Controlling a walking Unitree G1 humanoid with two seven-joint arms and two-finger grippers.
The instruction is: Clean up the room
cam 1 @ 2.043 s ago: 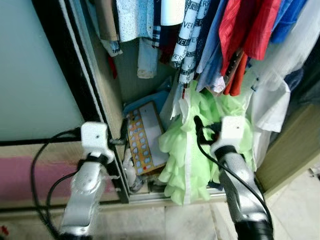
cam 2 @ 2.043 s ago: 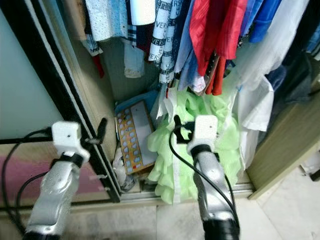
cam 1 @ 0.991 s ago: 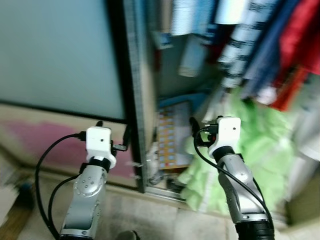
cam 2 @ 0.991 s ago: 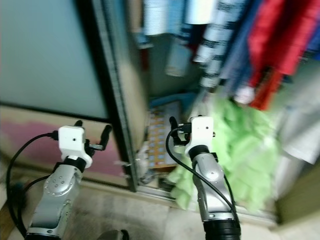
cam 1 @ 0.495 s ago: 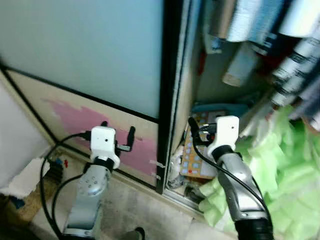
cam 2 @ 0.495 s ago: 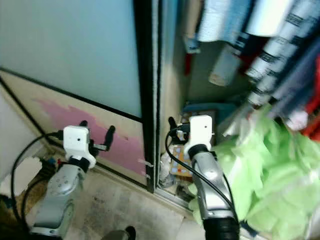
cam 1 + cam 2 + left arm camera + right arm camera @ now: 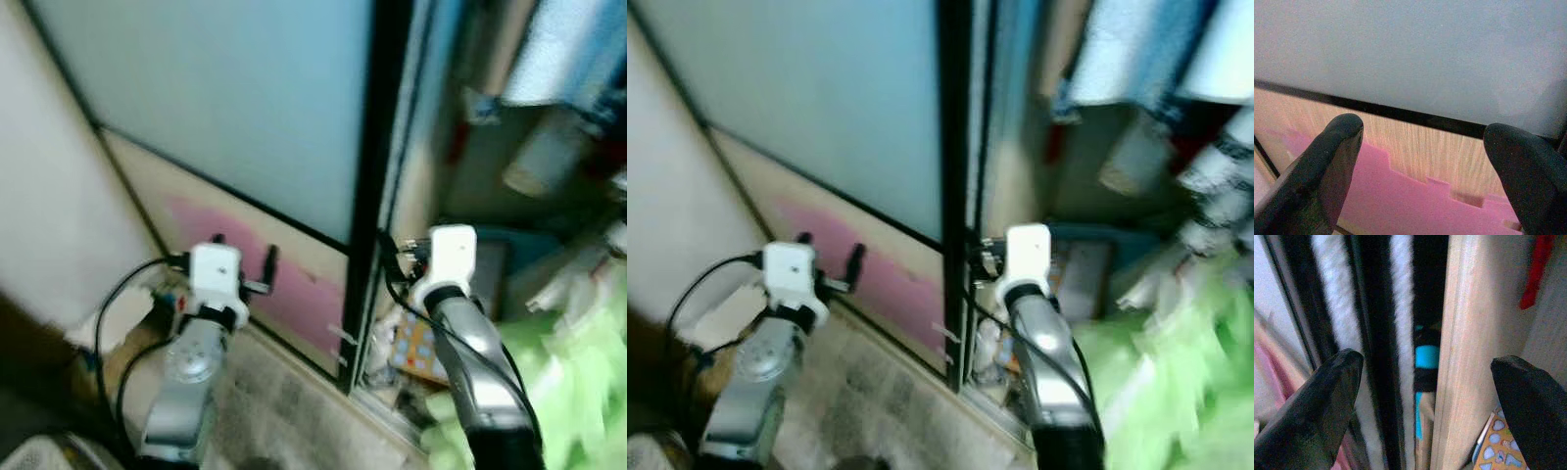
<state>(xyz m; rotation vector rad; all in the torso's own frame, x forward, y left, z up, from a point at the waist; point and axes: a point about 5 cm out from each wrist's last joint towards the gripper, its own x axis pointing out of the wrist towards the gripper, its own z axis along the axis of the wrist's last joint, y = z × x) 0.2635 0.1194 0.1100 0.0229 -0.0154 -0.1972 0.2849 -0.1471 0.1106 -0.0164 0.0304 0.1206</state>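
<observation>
An open wardrobe (image 7: 1063,186) is standing before the robot, its sliding door (image 7: 255,108) showing a frosted pale blue panel above a wooden lower panel with a pink patch (image 7: 284,274). Inside the wardrobe, hanging clothes (image 7: 1136,69) are crowding the upper part, blurred, and a heap of light green cloth (image 7: 578,392) is spilling out at the bottom right. Beside that heap a board printed with coloured squares (image 7: 421,345) is leaning near the wardrobe's floor, and in the right wrist view its corner (image 7: 1496,445) is showing just past a wooden side wall (image 7: 1474,342). The left gripper (image 7: 1422,171) is hovering in front of the door's lower panel, jaws spread wide and holding nothing. The right gripper (image 7: 1430,406) is pointing at the door's black frame (image 7: 1376,333) and white brush strip, jaws likewise spread wide and empty. A white cloth or paper (image 7: 108,318) is lying on the floor by the wall at the robot's left.
</observation>
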